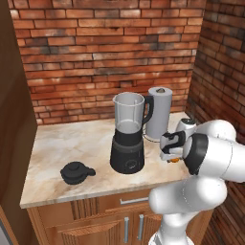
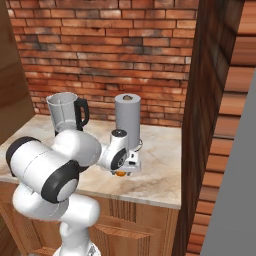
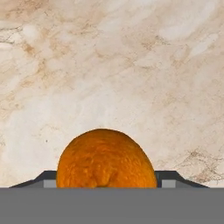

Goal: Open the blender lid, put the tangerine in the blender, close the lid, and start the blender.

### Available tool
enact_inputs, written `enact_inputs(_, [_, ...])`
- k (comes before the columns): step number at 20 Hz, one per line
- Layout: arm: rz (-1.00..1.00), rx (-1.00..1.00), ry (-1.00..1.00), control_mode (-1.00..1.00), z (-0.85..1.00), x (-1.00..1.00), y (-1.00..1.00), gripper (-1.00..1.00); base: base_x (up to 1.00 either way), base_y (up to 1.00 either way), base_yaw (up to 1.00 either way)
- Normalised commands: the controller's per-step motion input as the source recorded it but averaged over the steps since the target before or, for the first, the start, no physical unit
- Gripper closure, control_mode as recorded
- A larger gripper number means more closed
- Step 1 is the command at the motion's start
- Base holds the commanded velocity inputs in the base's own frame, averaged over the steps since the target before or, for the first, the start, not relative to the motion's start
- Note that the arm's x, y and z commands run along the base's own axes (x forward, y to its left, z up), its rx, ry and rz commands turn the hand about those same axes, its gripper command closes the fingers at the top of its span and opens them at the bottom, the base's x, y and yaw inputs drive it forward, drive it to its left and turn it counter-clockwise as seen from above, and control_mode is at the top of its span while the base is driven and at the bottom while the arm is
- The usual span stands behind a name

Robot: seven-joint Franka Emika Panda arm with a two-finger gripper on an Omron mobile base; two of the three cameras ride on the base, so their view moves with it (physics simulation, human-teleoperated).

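Red brick walls stand behind the marble counter (image 1: 67, 143). From the left, the blender (image 1: 128, 134) has no top, and the blender lid (image 1: 75, 172) lies left of its base. From the right, the hand (image 2: 120, 173) is low over the tangerine (image 2: 120, 174). Looking down the hand, its fingers sit on both sides of the tangerine (image 3: 106, 159), but I cannot tell if they squeeze it.

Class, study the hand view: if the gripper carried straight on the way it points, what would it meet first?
The gripper points down with the tangerine between its fingertips, so it would press the fruit onto the marble counter; how large a gap remains is unclear.
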Motion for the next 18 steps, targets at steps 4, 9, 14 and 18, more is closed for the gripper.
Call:
enact_inputs(4, [0.01, 0.00, -0.07, -1.00, 0.21, -0.02, 0.05, 1.00, 0.00, 0.00, 0.00])
enact_inputs(9, [0.01, 0.00, -0.22, -1.00, 0.81, -0.01, 0.00, 1.00, 0.00, 0.00, 0.00])
enact_inputs(14, [0.00, 0.00, -0.17, -1.00, 1.00, -0.07, 0.00, 1.00, 0.00, 0.00, 0.00])
enact_inputs(18, [0.00, 0.00, -0.10, -1.00, 1.00, -0.04, 0.00, 1.00, 0.00, 0.00, 0.00])
